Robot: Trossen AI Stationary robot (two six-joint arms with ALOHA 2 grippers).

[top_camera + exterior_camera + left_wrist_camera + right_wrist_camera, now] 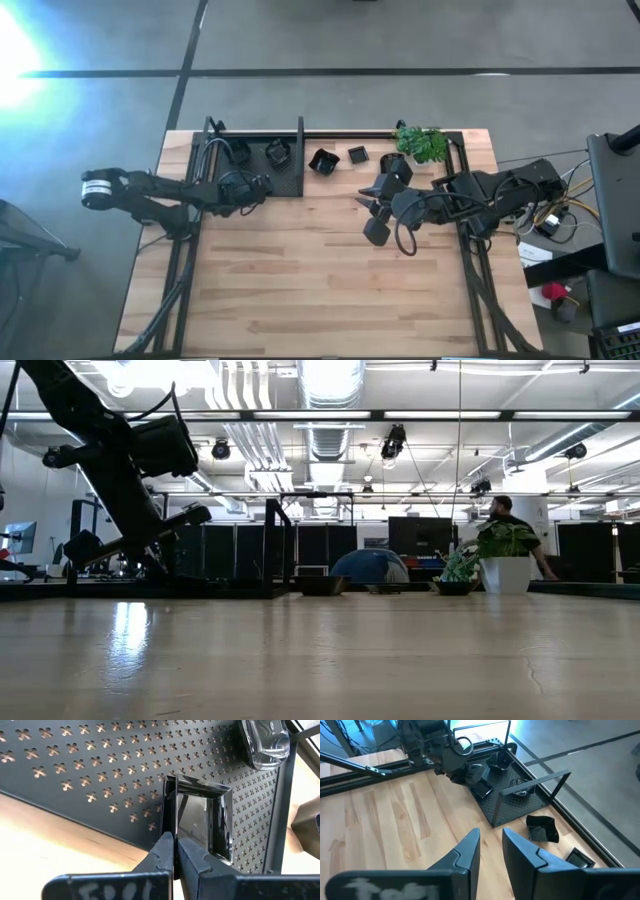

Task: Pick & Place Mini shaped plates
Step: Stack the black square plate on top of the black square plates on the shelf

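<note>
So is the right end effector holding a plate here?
No, the right end effector hangs empty over bare wood; the left end effector pinches a square plate.

Mini shaped plates, glossy black: one square plate (202,820), tilted on edge over the perforated tray, pinched at its rim; two plates lying on the tray; one curled plate (542,828) and one flat square plate (577,856) on the tabletop just beside the tray.

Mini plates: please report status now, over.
Left gripper shut on square plate over tray. Right gripper open above bare table, empty. Nothing in the way.
</note>
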